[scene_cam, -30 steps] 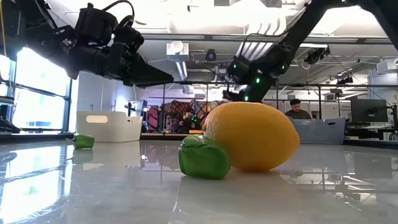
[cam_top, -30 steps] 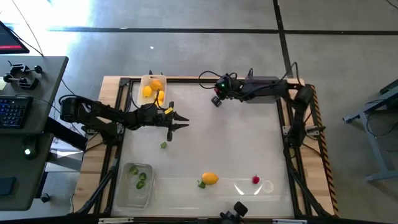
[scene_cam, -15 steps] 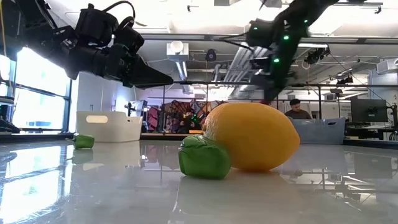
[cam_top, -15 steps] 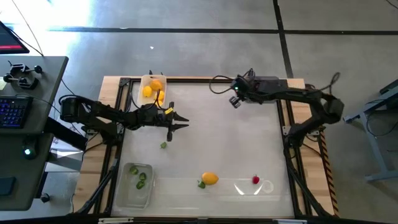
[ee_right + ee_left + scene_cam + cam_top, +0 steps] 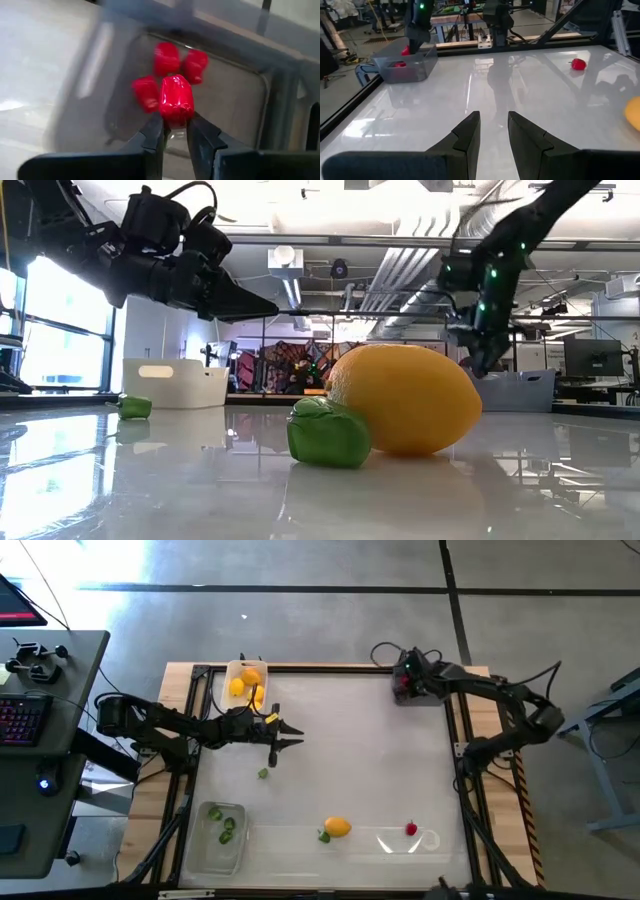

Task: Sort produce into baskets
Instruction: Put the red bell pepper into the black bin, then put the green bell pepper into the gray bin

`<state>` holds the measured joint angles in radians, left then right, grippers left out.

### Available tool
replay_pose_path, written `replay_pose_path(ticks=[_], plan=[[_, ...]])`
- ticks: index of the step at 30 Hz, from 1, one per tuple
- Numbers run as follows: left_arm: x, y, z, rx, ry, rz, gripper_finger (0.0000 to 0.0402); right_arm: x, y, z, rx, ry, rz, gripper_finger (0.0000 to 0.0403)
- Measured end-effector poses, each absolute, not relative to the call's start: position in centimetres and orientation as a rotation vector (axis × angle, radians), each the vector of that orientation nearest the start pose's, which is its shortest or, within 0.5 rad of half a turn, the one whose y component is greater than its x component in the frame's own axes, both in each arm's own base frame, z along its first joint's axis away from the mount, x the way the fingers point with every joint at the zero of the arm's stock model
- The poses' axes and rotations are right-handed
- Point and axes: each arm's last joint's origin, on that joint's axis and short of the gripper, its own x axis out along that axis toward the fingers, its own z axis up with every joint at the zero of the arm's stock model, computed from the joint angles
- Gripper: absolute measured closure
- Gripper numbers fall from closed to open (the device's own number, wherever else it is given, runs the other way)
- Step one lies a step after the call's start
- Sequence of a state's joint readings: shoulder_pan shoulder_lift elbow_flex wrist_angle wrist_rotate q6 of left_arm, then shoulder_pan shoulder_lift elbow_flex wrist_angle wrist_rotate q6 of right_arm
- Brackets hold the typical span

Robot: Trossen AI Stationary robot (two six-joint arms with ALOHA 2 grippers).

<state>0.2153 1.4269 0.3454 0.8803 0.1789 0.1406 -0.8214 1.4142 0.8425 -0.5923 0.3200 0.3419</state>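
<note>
The right pincer (image 5: 174, 131) hangs over the dark grey tray (image 5: 235, 107) at the bench's (image 5: 350, 750) far right corner, its fingers pinching a red piece (image 5: 175, 98) at their tips. Directly beneath and just beyond that piece, three more red pieces (image 5: 167, 57) lie on the tray floor, close together. The left pincer (image 5: 493, 131) is raised above the bench, its fingers parted by a narrow gap with nothing between them. The white tray (image 5: 246, 682), holding yellow and orange pieces, sits just behind and beside it at the far left corner. A small green piece (image 5: 264, 773) lies on the bench close below the left pincer. Well apart from both pincers, a yellow fruit (image 5: 338, 827) touches a green piece (image 5: 328, 432), a loose red piece (image 5: 411, 829) lies beyond, and the clear tray (image 5: 215, 840) holds green pieces.
</note>
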Motion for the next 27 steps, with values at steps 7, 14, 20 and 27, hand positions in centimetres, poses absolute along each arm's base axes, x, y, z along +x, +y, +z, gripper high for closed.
replay_pose_path(ticks=[7,14,20,27], plan=[[24.0,4.8,15.7,0.105,0.202,0.049,0.0316,14.9,-20.9,18.0,0.645,1.039,-1.237,0.035],[24.0,4.8,15.7,0.099,0.203,0.062,0.0316,15.0,-21.5,17.2,0.632,1.062,-1.227,0.0336],[24.0,4.8,15.7,0.099,0.203,0.062,0.0316,15.2,-21.8,16.6,0.612,1.08,-1.211,0.0297],[24.0,4.8,15.7,0.099,0.204,0.062,0.0316,15.4,-21.9,16.7,0.562,1.091,-1.182,0.0225]])
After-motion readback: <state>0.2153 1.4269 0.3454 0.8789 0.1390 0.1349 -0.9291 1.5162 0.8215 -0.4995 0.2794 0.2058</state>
